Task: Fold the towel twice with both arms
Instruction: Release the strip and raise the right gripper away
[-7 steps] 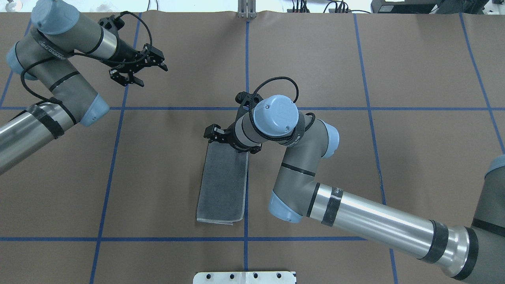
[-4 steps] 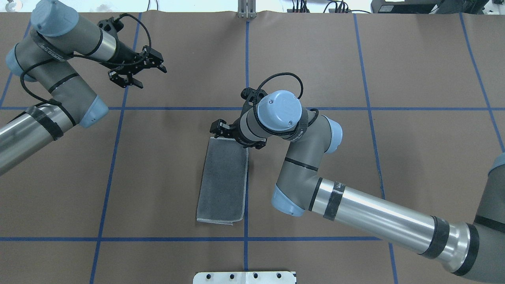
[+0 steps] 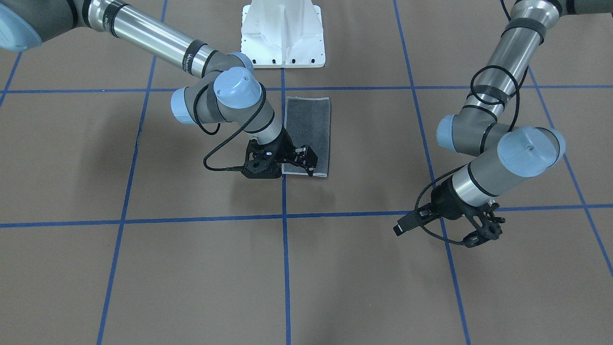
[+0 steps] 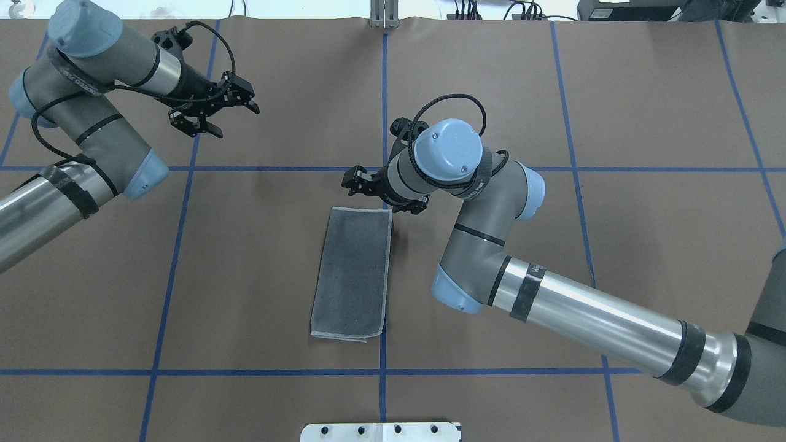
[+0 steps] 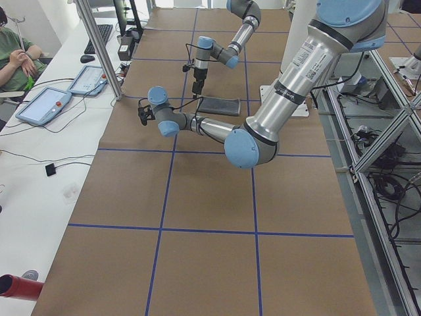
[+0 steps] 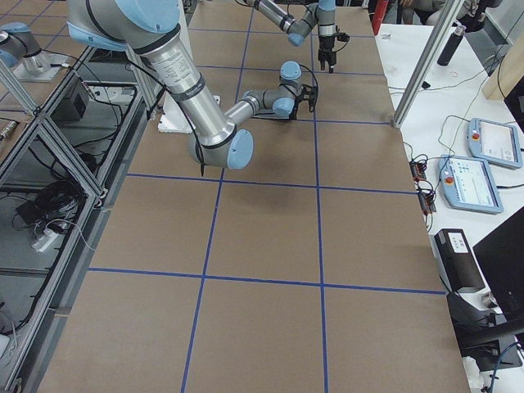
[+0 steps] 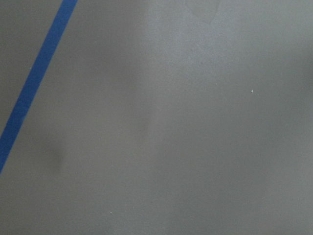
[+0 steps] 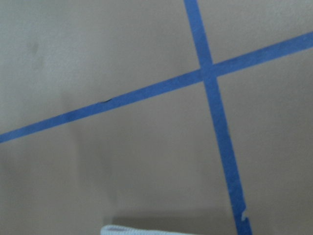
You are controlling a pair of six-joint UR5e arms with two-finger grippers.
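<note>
Robot's left tool [image 4: 233, 121] hangs empty, jaws parted, over the surface [image 4: 645, 92], well apart from the towel [image 4: 353, 276], which lies flat in a long strip, grey face up, beside the centre line [image 4: 384, 92]. Right tool [image 4: 381, 196] touches its far short end, dragging the towel along, jaws spread, gripping nothing. First fold looks done; the second likely calls for pinching a short end and carrying it over the other.
</note>
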